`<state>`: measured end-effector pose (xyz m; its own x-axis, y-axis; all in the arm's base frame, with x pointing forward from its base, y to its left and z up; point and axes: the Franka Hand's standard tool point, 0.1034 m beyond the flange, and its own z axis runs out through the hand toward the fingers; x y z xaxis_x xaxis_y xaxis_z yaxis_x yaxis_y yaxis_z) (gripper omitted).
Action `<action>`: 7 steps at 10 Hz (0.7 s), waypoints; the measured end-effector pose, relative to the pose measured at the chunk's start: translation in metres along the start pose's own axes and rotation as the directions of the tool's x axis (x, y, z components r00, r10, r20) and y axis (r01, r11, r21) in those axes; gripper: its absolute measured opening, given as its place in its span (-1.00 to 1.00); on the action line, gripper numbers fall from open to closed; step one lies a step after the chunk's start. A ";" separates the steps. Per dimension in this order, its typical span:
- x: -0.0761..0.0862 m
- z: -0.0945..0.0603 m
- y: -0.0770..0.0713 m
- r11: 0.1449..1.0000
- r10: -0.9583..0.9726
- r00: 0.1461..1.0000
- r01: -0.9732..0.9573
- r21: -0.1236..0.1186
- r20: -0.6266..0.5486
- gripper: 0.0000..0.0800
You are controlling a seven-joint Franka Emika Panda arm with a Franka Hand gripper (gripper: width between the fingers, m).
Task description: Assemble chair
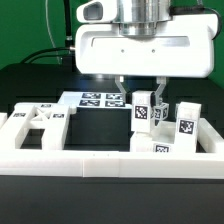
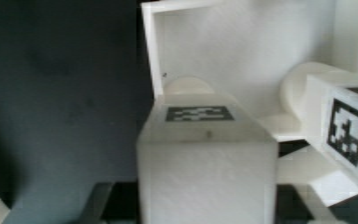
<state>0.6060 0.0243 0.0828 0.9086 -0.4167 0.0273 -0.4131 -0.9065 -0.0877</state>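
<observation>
Chair post [image 1: 142, 112] stands upright, its tagged top centred between the jaws, pinched

White boxy pincer [image 1: 141, 97] housing, thin grey fingers [image 1: 120, 89], silver cylindrical wrist [image 1: 140, 10] above

Arm [image 1: 140, 10] cut off above the gripper [image 1: 141, 99] by exterior view's top edge, feet of upright posts [image 1: 186, 110] hidden behind border wall [image 1: 100, 165], tag patterns [image 1: 142, 113] too small to read, nearest post [image 2: 202, 160] blurred in wrist view, neighbouring part [image 2: 346, 120] cropped by frame edge
</observation>
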 end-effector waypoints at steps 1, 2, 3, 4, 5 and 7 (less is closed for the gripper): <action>0.000 0.000 0.000 1.000 0.003 1.000 -0.003 0.000 0.000 -0.29; 0.000 0.000 0.000 1.000 0.017 1.000 -0.017 0.000 0.000 -0.29; 0.000 0.000 0.000 1.000 0.017 1.000 -0.017 0.000 0.000 -0.29; 0.000 0.000 0.000 0.997 0.076 0.997 -0.076 0.004 0.002 -0.29; 0.000 0.001 -0.001 0.973 0.229 0.973 -0.230 0.019 0.010 -0.29; -0.001 0.001 -0.002 0.909 0.415 0.910 -0.415 0.025 0.019 -0.29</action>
<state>0.6065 0.0268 0.0815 0.6565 -0.7537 -0.0307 -0.7514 -0.6497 -0.1157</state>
